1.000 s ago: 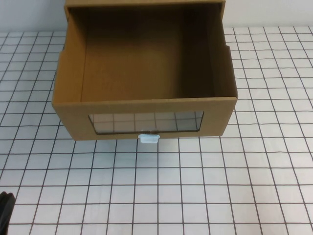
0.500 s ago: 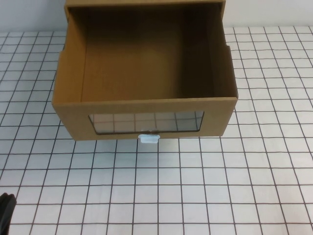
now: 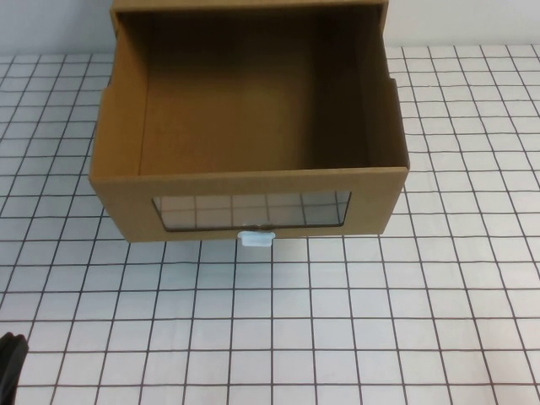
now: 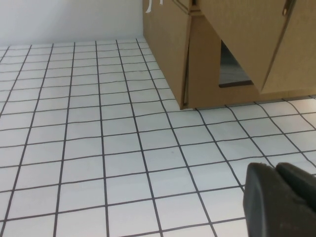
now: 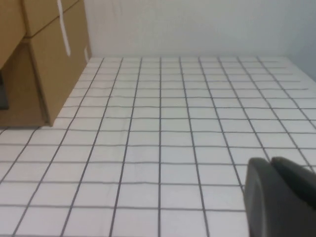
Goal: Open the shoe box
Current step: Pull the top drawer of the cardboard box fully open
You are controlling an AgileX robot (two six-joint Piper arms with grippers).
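Observation:
The brown cardboard shoe box [image 3: 118, 181] stands at the back middle of the gridded table, its top open and its inside empty. Its front wall has a clear window [image 3: 251, 210] and a small white pull tab [image 3: 256, 239]. My left gripper [image 4: 274, 167] is shut on nothing and hovers low over the tiles, well short of the box [image 4: 170, 44]; in the high view only a black bit of it [image 3: 8, 359] shows at the near left corner. My right gripper [image 5: 270, 160] is shut and empty too, far to the side of the box [image 5: 54, 59], out of the high view.
White tiles with black grid lines cover the table [image 3: 337, 321]. A pale wall [image 5: 197, 24] runs behind the table's far edge. Nothing else lies on the tiles around the box.
The black bit of my left arm at the near left corner has slipped slightly lower in the high view. The box has not moved.

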